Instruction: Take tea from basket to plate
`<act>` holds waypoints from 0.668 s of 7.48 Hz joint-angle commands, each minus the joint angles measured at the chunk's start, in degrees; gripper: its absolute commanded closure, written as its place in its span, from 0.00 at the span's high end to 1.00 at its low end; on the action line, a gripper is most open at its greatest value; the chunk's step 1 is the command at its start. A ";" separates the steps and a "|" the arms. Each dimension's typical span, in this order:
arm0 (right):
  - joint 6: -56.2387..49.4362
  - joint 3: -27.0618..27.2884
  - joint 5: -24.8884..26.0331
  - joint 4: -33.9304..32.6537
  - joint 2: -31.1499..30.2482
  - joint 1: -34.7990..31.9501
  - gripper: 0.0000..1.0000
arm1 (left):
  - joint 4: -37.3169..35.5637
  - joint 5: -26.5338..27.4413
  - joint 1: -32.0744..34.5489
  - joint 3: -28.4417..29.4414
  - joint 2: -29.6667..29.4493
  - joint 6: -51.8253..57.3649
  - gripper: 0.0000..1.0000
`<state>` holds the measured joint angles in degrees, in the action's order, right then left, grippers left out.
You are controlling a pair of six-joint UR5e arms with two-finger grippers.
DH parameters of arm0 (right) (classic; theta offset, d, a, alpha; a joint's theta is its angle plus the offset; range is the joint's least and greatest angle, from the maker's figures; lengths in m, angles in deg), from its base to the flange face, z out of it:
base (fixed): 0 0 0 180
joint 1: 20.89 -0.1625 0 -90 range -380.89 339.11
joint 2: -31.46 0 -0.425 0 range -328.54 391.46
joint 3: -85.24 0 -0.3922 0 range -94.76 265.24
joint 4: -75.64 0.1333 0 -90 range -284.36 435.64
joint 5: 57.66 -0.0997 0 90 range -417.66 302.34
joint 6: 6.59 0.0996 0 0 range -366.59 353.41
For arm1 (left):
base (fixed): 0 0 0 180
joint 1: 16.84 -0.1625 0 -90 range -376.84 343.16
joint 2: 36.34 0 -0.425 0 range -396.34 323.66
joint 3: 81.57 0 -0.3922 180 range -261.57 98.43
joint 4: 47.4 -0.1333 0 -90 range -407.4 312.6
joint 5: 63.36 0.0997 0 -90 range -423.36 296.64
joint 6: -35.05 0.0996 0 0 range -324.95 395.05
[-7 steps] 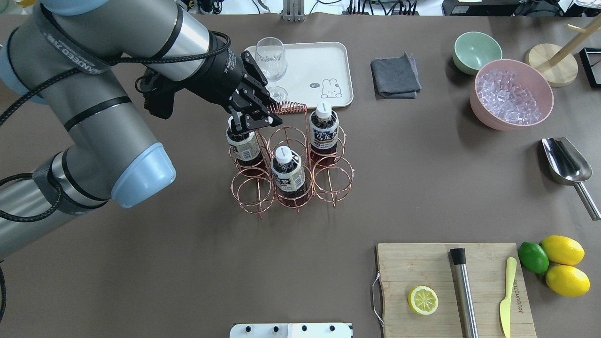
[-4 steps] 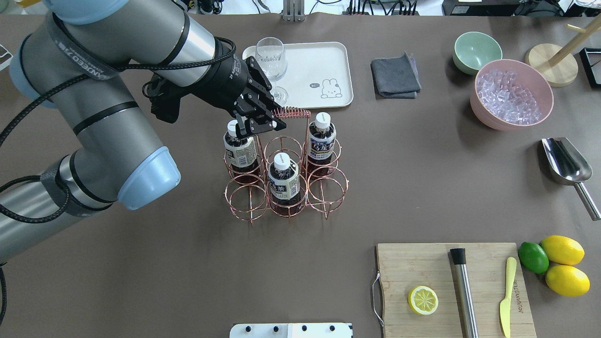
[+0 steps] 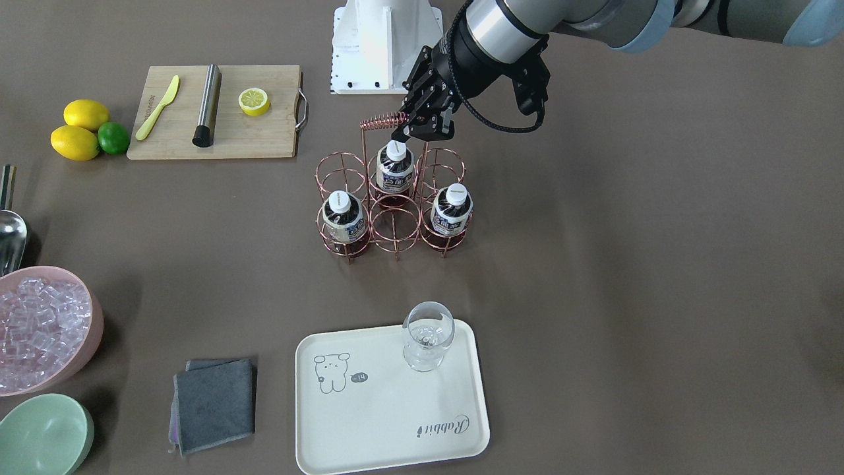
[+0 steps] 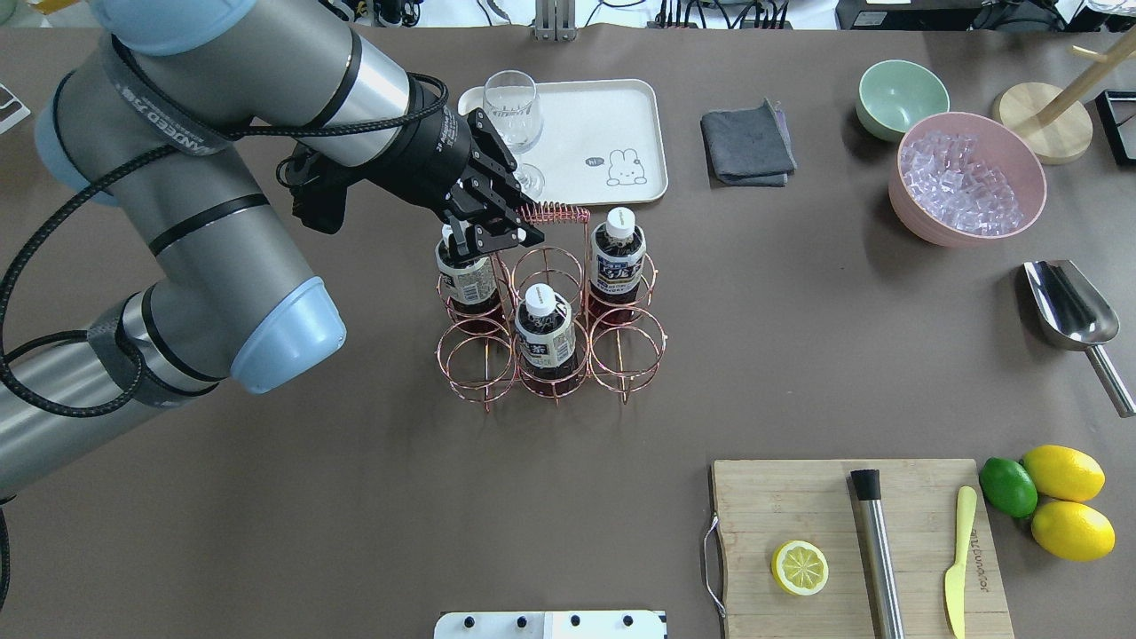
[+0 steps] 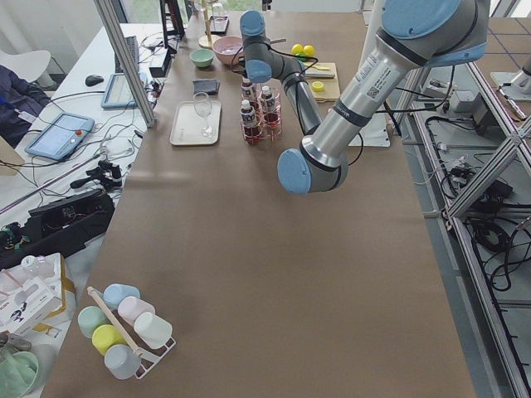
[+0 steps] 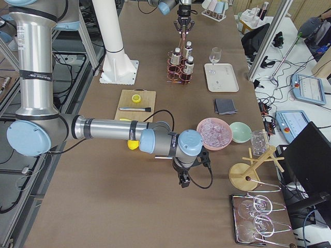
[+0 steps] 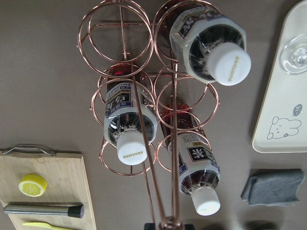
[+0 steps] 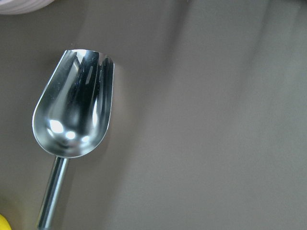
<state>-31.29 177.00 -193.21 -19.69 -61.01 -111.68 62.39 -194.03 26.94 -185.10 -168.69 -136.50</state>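
Fingers of the left gripper are seen closed on the coiled handle of the basket, not on a bottle. The right gripper's opening cannot be told. Overhead, the plate is set at 12 o'clock of the basket. The tea is kept in the 10 o'clock cell. The handle should stay gripped.

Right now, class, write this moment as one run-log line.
left gripper: shut on basket handle | tea: three bottles, all in basket | plate: glass only | right gripper: state unclear
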 commanded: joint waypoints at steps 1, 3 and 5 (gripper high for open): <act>0.09 0.52 0.03 -0.03 0.01 0.00 0.99 | 1.65 -0.02 0.08 0.34 0.34 -0.01 0.00; 3.49 2.11 -1.53 -0.64 0.10 0.00 0.99 | 1.66 -0.01 0.08 0.35 0.34 -0.01 0.00; 17.59 7.44 -4.71 -0.73 0.54 2.61 0.99 | 1.66 -0.02 0.08 0.26 0.34 -0.01 0.00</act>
<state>-24.30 180.09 -195.91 -20.29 -60.82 -111.45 64.02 -194.04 27.01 -184.79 -168.36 -136.51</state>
